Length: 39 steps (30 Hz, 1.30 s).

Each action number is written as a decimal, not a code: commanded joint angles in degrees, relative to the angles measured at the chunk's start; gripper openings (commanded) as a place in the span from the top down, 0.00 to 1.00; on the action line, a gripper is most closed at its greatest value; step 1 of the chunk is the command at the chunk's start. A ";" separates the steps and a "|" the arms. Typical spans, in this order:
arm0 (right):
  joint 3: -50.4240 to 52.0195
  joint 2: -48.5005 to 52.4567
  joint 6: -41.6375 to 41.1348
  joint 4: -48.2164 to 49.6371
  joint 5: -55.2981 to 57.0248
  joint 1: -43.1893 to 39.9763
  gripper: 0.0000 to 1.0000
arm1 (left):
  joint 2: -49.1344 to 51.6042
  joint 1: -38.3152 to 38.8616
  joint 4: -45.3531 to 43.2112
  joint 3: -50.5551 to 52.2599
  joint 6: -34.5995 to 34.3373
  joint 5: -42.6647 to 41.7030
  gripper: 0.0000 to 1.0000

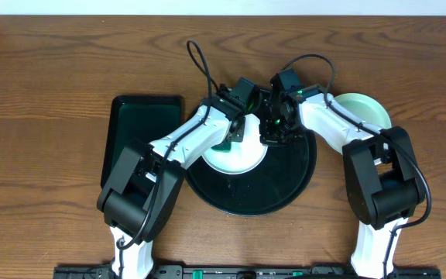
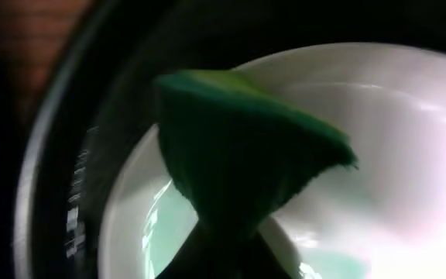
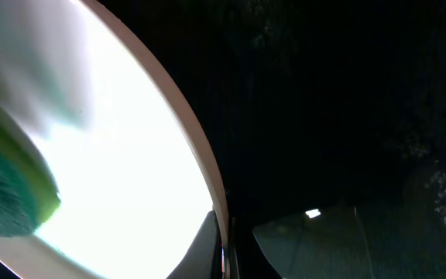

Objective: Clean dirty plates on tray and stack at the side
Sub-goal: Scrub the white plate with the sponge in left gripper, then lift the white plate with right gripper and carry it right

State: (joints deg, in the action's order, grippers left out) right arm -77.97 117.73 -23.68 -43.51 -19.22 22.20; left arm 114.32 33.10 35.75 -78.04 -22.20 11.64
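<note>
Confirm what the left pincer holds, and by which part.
A green sponge, pinched at its bunched narrow end, wide end over the plate.

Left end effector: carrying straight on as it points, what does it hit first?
The green cloth in the left end effector would probably meet the plate on the tray first; the gap between them is unclear.

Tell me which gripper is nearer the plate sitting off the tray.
Right. The right gripper is over the tray, left of that plate; the left gripper, pinching a green sponge, sits farther left.
</note>
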 commanded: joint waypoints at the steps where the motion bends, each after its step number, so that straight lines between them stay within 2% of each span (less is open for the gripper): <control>1: 1.33 1.86 0.26 0.22 1.40 0.42 0.99 | 0.96 -0.83 3.91 -1.22 -5.20 9.01 0.93; 8: 1.33 1.86 0.61 0.24 1.46 0.55 0.99 | -0.79 -1.36 14.36 -10.14 -8.37 8.26 0.93; 14: 1.38 1.86 1.09 0.26 2.71 1.44 0.99 | -4.85 -4.70 23.91 -21.35 -8.33 0.79 0.93; 20: 1.01 1.79 3.69 0.39 0.96 1.66 0.99 | -11.61 -12.79 30.23 -24.17 -6.51 -9.07 0.93; 23: -0.13 0.50 5.62 0.24 1.66 2.38 0.99 | -14.62 -19.65 33.51 -24.15 -5.40 -11.21 0.93; 27: -0.92 -4.20 5.55 -1.27 11.67 4.59 0.99 | -14.97 -25.77 36.20 -24.04 -4.79 -11.21 0.93; 29: -0.92 -9.38 5.53 -2.99 22.29 7.02 0.99 | -14.97 -28.65 36.63 -23.15 -4.20 -11.23 0.93; 39: -0.92 -22.91 4.02 -8.74 64.81 21.55 0.99 | -14.95 -30.29 36.89 -22.25 -3.30 -11.19 0.93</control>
State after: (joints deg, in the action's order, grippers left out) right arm -78.37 96.90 -19.70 -51.40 24.49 39.57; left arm 99.35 2.79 72.36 -100.64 -26.94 1.15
